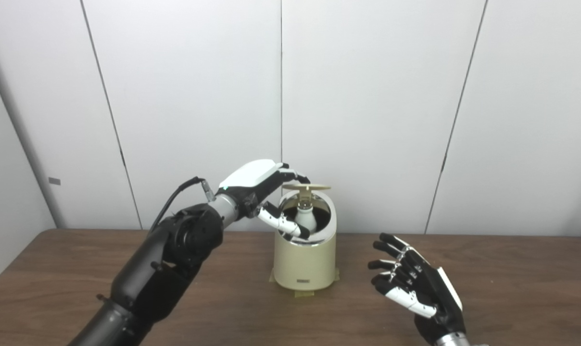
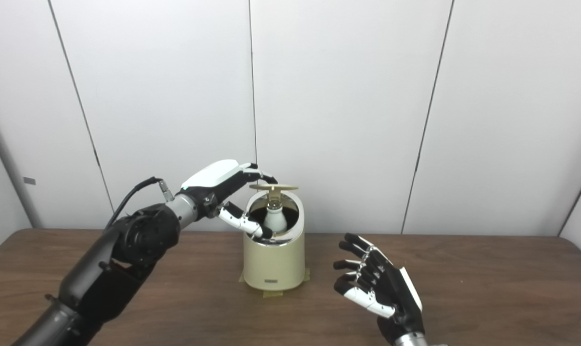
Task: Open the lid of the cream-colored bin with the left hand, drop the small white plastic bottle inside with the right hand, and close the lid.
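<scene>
The cream-colored bin (image 1: pixel 304 262) stands on the brown table, at the middle near the back wall. Its gold lid (image 1: pixel 307 186) is raised and seen edge-on above the opening. The small white plastic bottle (image 1: pixel 306 218) stands upright inside the bin, seen through the opening. My left hand (image 1: pixel 259 180) reaches in from the left. Its fingers hold the lid's left edge and its thumb stretches down across the rim's front left. My right hand (image 1: pixel 413 283) is open and empty, palm turned left, a little to the right of the bin and nearer to me.
The table (image 1: pixel 511 288) runs wide to both sides of the bin. White wall panels stand close behind the bin. Tape tabs (image 1: pixel 304 293) show at the bin's base.
</scene>
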Robot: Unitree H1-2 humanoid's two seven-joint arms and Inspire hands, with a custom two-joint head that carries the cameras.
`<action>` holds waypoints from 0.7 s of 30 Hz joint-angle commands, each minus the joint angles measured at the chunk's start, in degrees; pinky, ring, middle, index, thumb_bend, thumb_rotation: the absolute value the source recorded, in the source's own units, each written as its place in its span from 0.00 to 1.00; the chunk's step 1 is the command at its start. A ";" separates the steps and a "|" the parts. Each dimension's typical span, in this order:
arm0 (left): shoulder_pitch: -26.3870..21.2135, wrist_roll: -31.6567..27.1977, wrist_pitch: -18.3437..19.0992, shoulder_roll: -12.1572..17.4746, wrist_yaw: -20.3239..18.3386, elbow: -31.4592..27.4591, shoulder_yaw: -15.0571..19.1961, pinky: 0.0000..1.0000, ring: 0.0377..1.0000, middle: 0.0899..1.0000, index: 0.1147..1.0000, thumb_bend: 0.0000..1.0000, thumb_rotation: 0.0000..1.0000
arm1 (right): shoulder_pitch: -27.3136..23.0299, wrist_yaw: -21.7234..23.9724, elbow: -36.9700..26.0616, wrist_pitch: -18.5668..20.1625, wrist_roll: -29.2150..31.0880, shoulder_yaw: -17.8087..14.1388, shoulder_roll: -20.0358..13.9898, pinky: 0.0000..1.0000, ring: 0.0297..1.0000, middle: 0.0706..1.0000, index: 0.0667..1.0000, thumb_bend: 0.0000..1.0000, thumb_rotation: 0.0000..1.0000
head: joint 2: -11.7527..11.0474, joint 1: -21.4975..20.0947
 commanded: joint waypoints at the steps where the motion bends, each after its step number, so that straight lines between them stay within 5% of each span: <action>1: -1.89 0.88 -1.07 1.20 -0.18 -1.74 0.55 1.00 1.00 0.86 0.81 1.00 0.39 | -2.06 -0.10 -2.46 -0.43 0.27 0.03 0.12 0.46 0.62 0.77 0.76 0.83 0.28 | 0.02 0.01; 21: -1.75 0.77 -1.50 0.56 -1.03 -0.61 1.18 1.00 1.00 0.87 0.83 1.00 0.39 | -2.02 -0.46 -3.26 0.39 -0.46 0.18 0.23 0.47 0.63 0.77 0.76 0.83 0.28 | 0.21 -0.05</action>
